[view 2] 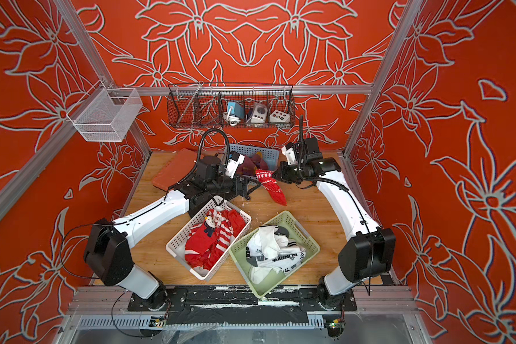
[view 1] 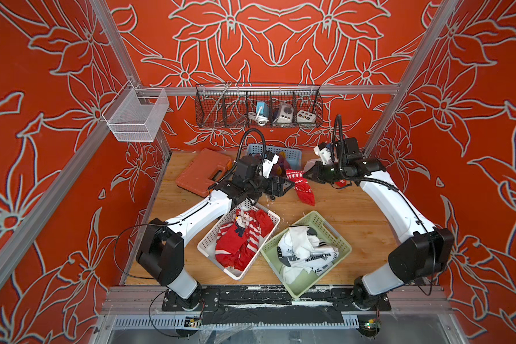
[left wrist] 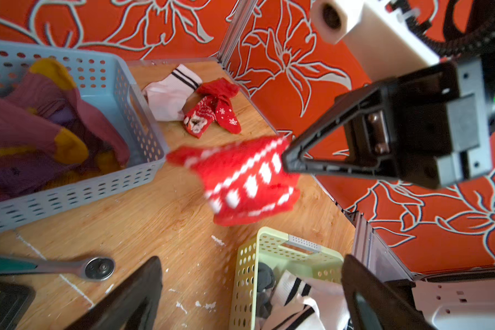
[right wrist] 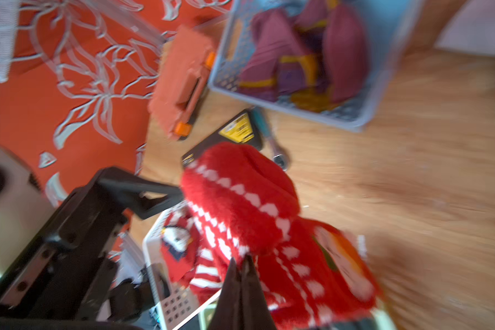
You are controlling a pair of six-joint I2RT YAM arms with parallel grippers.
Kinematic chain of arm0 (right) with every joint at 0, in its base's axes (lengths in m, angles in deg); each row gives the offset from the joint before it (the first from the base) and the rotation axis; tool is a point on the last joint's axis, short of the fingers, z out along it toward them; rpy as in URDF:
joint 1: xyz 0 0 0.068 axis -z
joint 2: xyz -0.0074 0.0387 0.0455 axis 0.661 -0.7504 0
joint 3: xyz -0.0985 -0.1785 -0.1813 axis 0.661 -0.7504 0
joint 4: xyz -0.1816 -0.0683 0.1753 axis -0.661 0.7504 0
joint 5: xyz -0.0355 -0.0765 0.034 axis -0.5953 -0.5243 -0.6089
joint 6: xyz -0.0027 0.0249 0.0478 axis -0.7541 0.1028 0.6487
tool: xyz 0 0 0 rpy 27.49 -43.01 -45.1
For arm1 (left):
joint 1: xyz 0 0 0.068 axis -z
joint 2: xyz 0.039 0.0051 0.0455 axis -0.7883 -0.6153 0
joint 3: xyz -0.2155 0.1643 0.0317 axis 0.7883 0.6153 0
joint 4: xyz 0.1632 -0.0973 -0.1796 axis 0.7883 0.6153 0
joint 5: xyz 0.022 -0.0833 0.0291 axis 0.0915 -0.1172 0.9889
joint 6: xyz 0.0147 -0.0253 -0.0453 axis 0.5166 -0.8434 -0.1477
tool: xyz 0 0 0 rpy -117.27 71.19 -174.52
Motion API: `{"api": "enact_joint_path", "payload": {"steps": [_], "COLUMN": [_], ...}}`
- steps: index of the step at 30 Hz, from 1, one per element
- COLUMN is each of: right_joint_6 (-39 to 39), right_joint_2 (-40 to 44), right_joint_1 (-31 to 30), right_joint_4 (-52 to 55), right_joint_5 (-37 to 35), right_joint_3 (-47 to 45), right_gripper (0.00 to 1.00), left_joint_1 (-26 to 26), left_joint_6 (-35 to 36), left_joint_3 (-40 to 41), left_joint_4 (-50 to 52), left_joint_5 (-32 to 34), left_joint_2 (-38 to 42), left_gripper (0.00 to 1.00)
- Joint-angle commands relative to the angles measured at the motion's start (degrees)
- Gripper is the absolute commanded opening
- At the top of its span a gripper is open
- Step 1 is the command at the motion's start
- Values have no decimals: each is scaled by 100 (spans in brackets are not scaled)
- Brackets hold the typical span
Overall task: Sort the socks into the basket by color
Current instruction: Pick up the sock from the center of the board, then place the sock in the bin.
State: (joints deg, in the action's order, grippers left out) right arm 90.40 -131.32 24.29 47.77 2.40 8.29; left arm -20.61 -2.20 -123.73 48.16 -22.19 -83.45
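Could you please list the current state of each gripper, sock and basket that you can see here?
Left gripper: open, empty.
Right gripper: shut on the fluffy red sock with white pattern.
White plastic basket: holds red socks.
Green plastic basket: holds white socks.
Blue plastic basket: holds purple-and-yellow socks.
White sock with black stripes: loose on the wooden table.
Red snowflake socks: loose beside it.
Orange plastic case: closed.

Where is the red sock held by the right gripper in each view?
Top view: red sock at centre, hanging from right gripper.
Top view: red sock at centre too.
Left wrist: red sock at centre, blurred.
Right wrist: red sock, lower centre.
Shared landmark: blue basket nearby.
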Motion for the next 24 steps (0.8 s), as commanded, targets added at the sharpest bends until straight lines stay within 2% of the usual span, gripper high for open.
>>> {"api": "enact_joint_path", "payload": {"steps": [1,4,6,8,10,12,13,15,16,17,18,20,24], "right_joint_6": [367,535,585,660,662,656,648,621,606,545,455,334,89], "right_joint_2": [237,327,370,422,458,475,465,419,389,349,276,138,-368], "right_joint_1": [-179,-243,-289,-320,-322,-322,-322,-306,-297,-268,-208,-1,530], "right_joint_4": [-375,-574,-616,-702,-716,-722,-715,-646,-636,-586,-417,-175,6], "right_joint_5": [582,812,922,1015,1032,1083,1089,1029,991,937,790,421,-624], "right_joint_3": [-135,-146,-120,-159,-177,-144,-122,-34,2,86,230,460,891], "right_gripper": [0,0,0,0,0,0,0,4,9,25,46,71,89], "left_joint_1": [99,101,101,100,93,92,92,75,59,37,2,-22,-74], "left_joint_6": [-69,-175,-205,-274,-291,-272,-270,-173,-116,-29,59,165,161], "left_joint_3": [240,391,463,458,345,397,442,449,392,256,82,-99,-93], "left_joint_4": [-781,-970,-1037,-989,-710,-643,-612,-317,-36,401,938,1831,3350], "left_joint_5": [-83,-322,-488,-532,-587,-576,-493,-273,-218,-183,-154,17,186], "left_joint_2": [103,130,157,160,195,340,422,643,710,765,808,962,1263], "left_gripper": [96,95,86,68,35,12,3,0,0,0,0,0,0]}}
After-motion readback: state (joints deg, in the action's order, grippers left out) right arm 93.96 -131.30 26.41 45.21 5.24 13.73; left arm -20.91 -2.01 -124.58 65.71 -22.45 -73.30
